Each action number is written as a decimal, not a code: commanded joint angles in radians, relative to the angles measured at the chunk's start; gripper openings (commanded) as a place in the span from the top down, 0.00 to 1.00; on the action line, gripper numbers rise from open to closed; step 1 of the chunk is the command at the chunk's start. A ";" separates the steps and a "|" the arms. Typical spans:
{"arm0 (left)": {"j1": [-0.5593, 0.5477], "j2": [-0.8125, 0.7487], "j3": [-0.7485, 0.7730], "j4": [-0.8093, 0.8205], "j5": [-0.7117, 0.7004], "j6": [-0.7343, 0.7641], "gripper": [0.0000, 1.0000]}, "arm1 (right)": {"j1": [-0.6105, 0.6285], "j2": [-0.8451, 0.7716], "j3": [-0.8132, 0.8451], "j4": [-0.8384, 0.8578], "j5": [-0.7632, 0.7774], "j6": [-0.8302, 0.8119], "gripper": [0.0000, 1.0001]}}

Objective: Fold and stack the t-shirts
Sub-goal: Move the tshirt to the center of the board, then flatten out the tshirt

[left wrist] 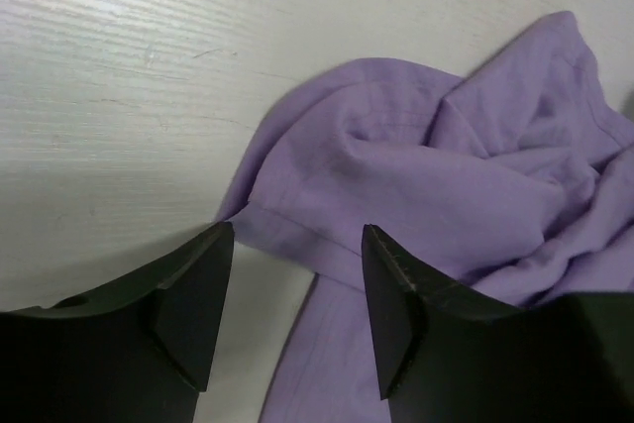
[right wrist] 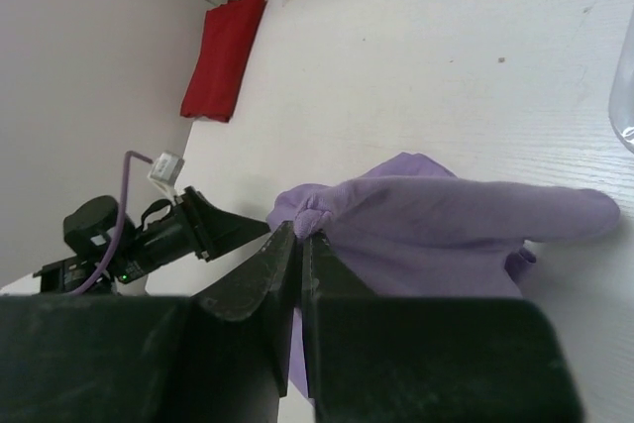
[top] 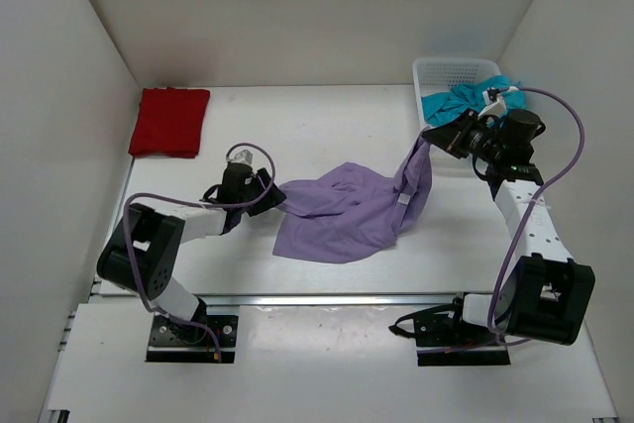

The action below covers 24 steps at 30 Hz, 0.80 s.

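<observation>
A lavender t-shirt lies crumpled mid-table, with one corner drawn up toward the back right. My right gripper is shut on that raised corner; in the right wrist view a bunch of lavender cloth is pinched at the fingertips. My left gripper sits low at the shirt's left end. Its jaws stand open, and the shirt's hem runs across the gap between them. A red t-shirt lies folded at the back left. A teal t-shirt sits bunched in the basket.
The white mesh basket stands at the back right corner, just behind the right wrist. White walls close in the table on the left, back and right. The right arm's purple cable loops beside the right wall.
</observation>
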 commanded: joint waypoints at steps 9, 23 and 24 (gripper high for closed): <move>0.010 0.051 0.081 0.083 -0.011 -0.064 1.00 | 0.037 -0.004 -0.009 0.100 -0.037 0.003 1.00; 0.190 -0.645 0.320 -0.283 0.113 -0.030 1.00 | 0.169 -0.114 0.255 -0.143 0.039 -0.092 1.00; 0.204 -0.664 0.364 -0.328 0.122 -0.032 1.00 | 0.193 -0.134 0.291 -0.179 0.056 -0.109 1.00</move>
